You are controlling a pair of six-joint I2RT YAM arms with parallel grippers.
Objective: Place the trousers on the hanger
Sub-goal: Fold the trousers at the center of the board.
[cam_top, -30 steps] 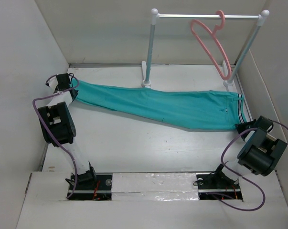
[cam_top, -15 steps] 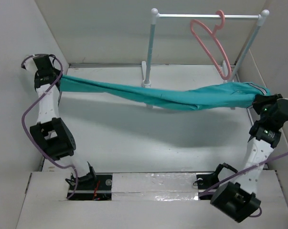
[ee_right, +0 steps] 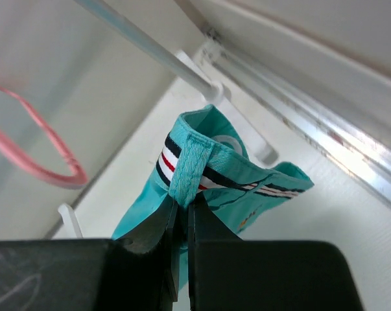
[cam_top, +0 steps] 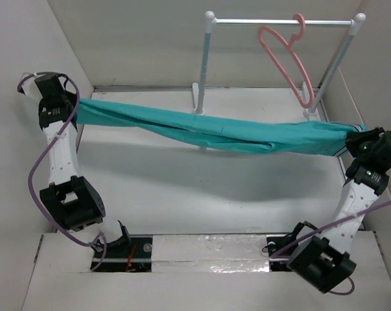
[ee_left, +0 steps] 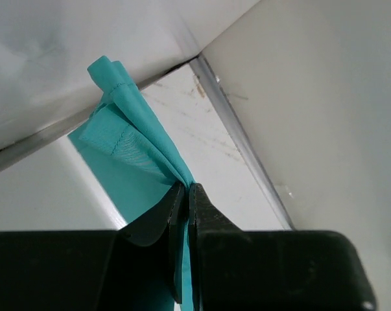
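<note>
The teal trousers (cam_top: 214, 133) hang stretched in the air between both arms, above the table. My left gripper (cam_top: 75, 111) is shut on the leg ends (ee_left: 133, 133) at the far left. My right gripper (cam_top: 354, 139) is shut on the striped waistband (ee_right: 201, 165) at the right. The pink hanger (cam_top: 287, 55) hangs by its hook on the rail at the back right, above and behind the waistband end; its lower edge shows in the right wrist view (ee_right: 39, 159).
The white-and-grey rail stand (cam_top: 279, 23) stands at the back, its left post (cam_top: 203, 71) just behind the trousers. White walls close in on the left (cam_top: 26, 78) and right (cam_top: 383, 78).
Both arms have lifted the trousers off the table and pulled them taut. The left gripper rose at the far left; the right gripper rose at the right.
</note>
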